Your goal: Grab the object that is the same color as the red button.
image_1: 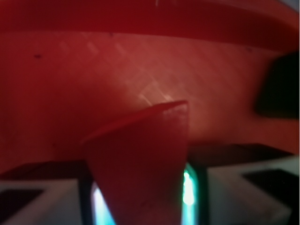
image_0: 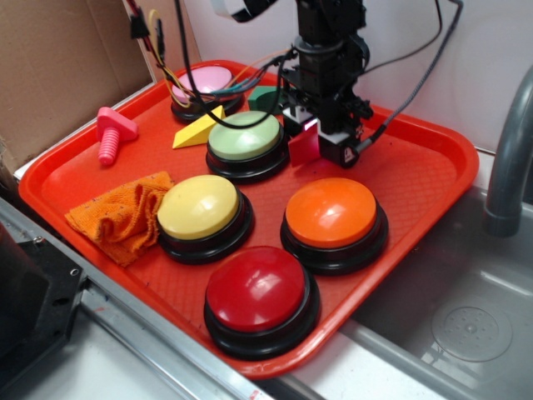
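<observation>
Far off to the pincer's left, near the tray's left rim, a pink plastic bolt-shaped toy (image_0: 114, 133) lies on its side, and nearer the front a crumpled orange cloth (image_0: 123, 215) sits bunched beside a pale yellow dome button on a black base (image_0: 201, 210). Behind that, a yellow wedge-shaped block (image_0: 196, 128) rests in front of a pink dome button (image_0: 206, 83) that has loose cables draped over it. Just left of the pincer sits a pale green dome button (image_0: 246, 140), close against it, and a dark green block (image_0: 265, 97) peeks out from behind, mostly hidden. The black pincer (image_0: 306, 143) itself hangs down over the back middle of the red plastic tray (image_0: 416, 179), pinching the small matte red wedge-shaped block (image_0: 304, 147) between its fingers; in the wrist view that red wedge (image_1: 140, 164) fills the space between the two fingers, sloped edge uppermost, with the tray floor behind it, though whether its base touches the tray I cannot tell. In front of the pincer and a little to the right is a glossy orange dome button (image_0: 331, 218), and nearest the front rim, well apart from the pincer, sits the large glossy dark-red dome button on its round black base (image_0: 258, 296). To the right of the tray lies a steel sink basin (image_0: 466, 317) with a grey pipe (image_0: 510, 158) rising beside it.
</observation>
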`<action>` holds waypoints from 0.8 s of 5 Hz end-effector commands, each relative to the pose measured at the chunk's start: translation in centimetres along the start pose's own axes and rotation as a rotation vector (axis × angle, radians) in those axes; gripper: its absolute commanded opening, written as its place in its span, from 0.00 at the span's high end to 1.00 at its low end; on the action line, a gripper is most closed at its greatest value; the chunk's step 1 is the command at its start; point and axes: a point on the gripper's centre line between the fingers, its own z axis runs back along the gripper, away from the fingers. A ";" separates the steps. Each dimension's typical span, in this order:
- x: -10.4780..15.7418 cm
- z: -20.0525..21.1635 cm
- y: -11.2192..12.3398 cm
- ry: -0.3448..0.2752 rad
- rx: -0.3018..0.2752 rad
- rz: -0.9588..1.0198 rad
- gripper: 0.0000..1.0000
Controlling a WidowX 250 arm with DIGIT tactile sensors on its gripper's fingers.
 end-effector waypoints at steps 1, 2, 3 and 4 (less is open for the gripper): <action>-3.7 12.6 -1.1 -0.088 -0.049 0.037 1.00; -6.3 15.7 1.0 -0.103 -0.110 0.119 1.00; -8.0 16.9 2.4 -0.132 -0.136 0.175 1.00; -9.5 17.7 3.4 -0.097 -0.141 0.248 1.00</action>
